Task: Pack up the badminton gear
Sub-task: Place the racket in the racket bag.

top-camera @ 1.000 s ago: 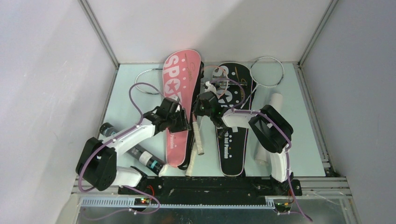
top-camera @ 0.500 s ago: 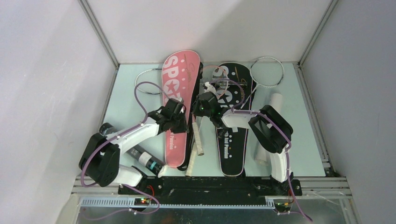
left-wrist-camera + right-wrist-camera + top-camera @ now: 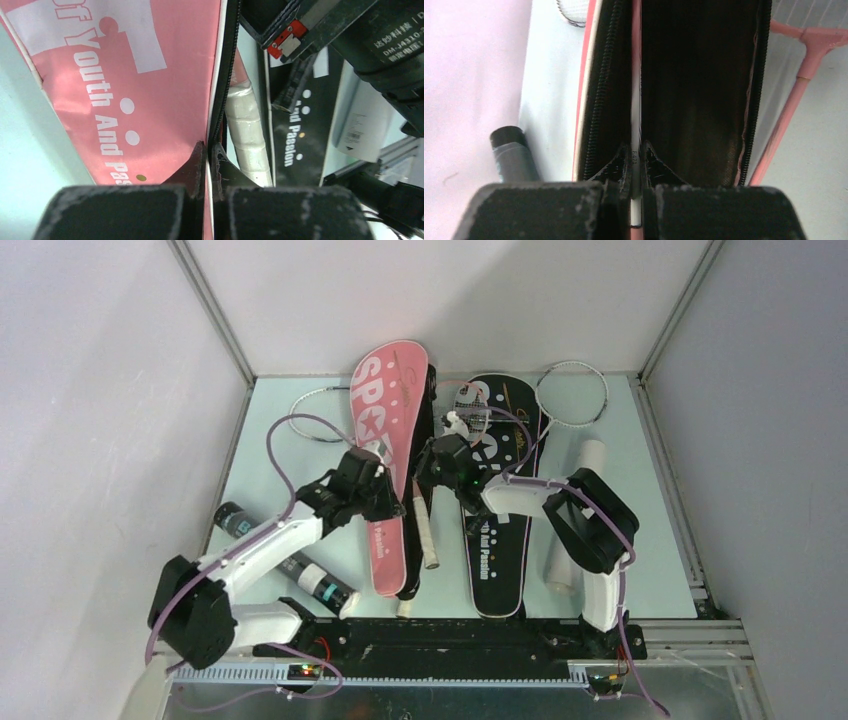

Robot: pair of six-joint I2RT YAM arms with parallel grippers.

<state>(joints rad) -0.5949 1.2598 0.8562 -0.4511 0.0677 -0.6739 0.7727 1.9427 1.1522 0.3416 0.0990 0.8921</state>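
Note:
The pink "SPORT" cover (image 3: 383, 410) lies left of centre with its zip side open. My left gripper (image 3: 388, 502) is shut on the cover's top flap edge (image 3: 215, 90) near the narrow end. My right gripper (image 3: 432, 462) is shut on a thin white racket shaft (image 3: 636, 125) that runs into the cover's dark inside (image 3: 694, 85). That racket's white-wrapped handle (image 3: 427, 538) sticks out beside the cover. A pink racket (image 3: 796, 90) lies on the black cover (image 3: 495, 540).
Two black shuttle tubes (image 3: 235, 520) (image 3: 322, 586) lie near left, a white tube (image 3: 578, 510) near right. A white racket head (image 3: 572, 395) rests at the back right, another (image 3: 315, 418) behind the pink cover. Walls close in on three sides.
My left gripper has closed from open onto the pink cover's flap edge and shifted slightly back; the cover's narrow end has moved. The right gripper stays shut on the shaft.

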